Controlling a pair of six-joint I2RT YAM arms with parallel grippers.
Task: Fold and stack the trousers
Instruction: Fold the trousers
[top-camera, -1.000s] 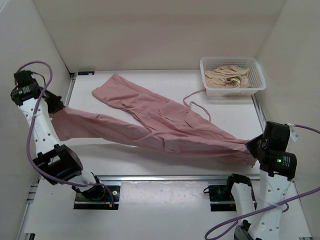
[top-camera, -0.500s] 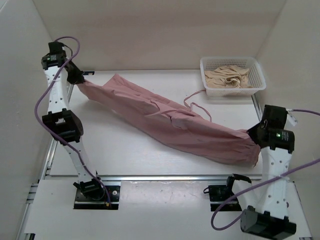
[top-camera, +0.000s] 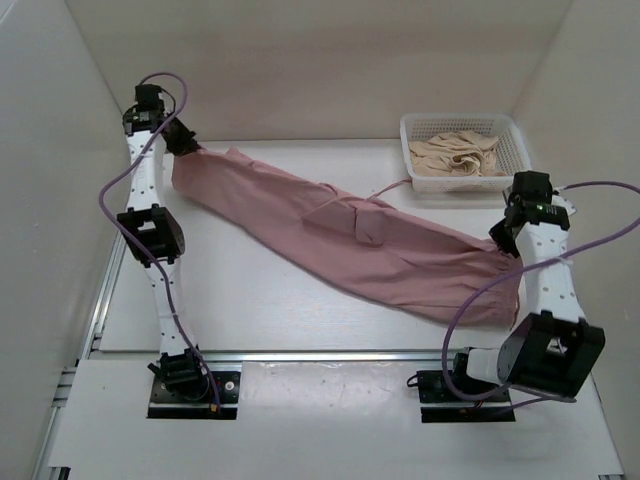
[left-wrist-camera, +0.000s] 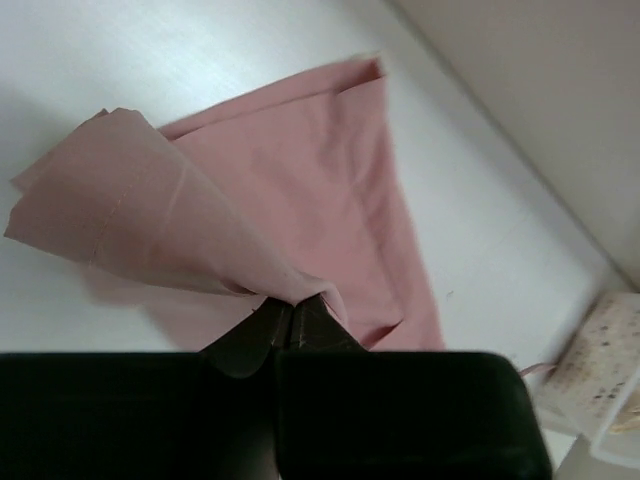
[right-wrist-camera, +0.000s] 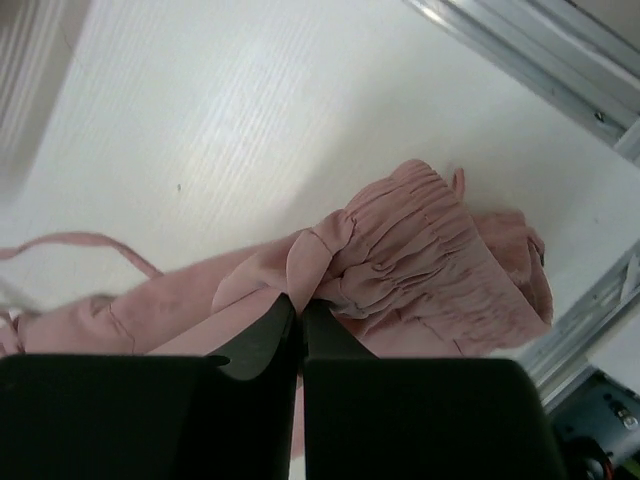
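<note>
Left pincer (left-wrist-camera: 292, 308) pinching trousers (top-camera: 350, 235), far left; right pincer (right-wrist-camera: 298, 303) pinching waistband (right-wrist-camera: 430, 250), right; trousers stretched diagonally across bench (top-camera: 250, 310).

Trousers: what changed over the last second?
The left fingers swung their held leg of the trousers from the near left to the far-left corner, bringing it over the other leg. The right fingers, with the waistband, moved a little farther back. Both grips stayed shut; the basket of beige cloth did not move.
</note>
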